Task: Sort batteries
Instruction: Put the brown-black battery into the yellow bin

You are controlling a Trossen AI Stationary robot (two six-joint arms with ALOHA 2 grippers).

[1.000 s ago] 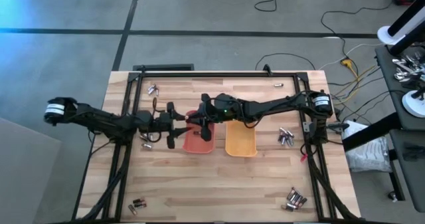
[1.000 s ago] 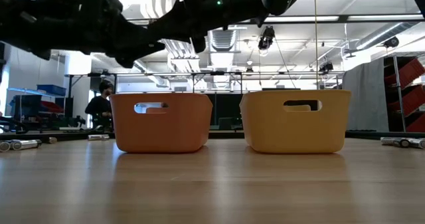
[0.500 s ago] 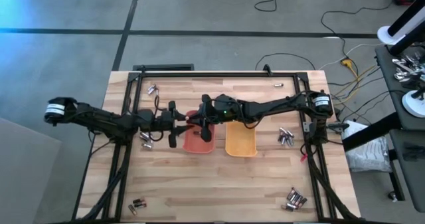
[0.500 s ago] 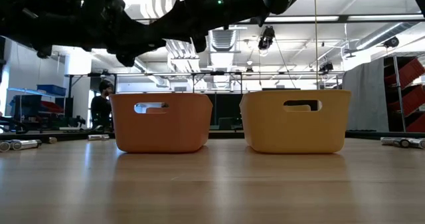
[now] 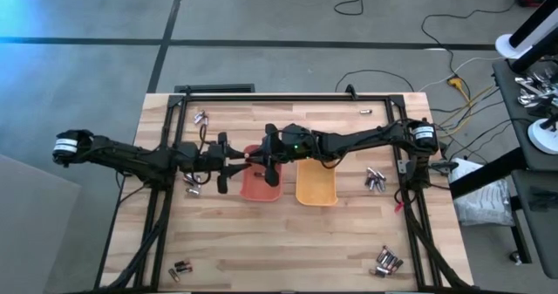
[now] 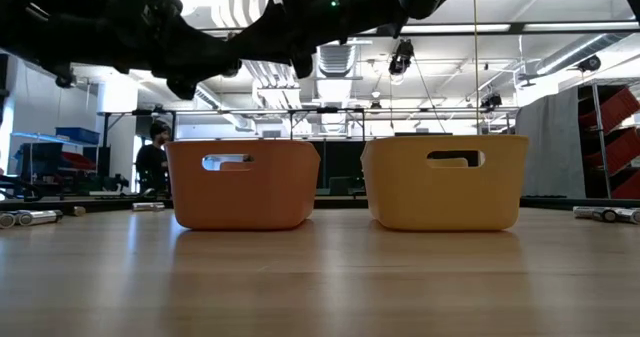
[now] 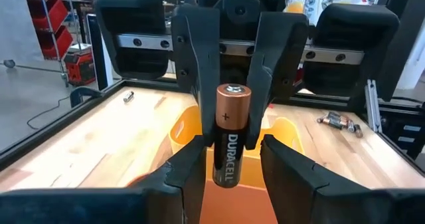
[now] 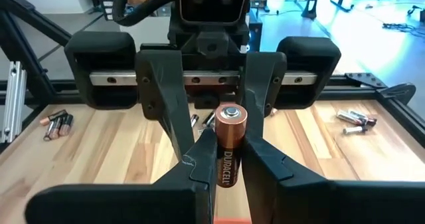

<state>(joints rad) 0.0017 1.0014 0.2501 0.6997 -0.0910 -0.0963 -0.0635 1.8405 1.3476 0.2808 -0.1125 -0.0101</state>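
At the centre of the high view, the right gripper [image 5: 266, 159] and left gripper [image 5: 228, 163] meet tip to tip over the left edge of the orange tray [image 5: 259, 189], with the yellow tray [image 5: 316, 189] just to its right. The right gripper is clamped on an upright copper-topped battery [image 7: 229, 141], while the left gripper's fingers [image 7: 192, 167] stand parted on either side of it, with small gaps showing. Loose batteries [image 5: 376, 180] lie in clusters near the table's [image 5: 288, 250] right edge and corners.
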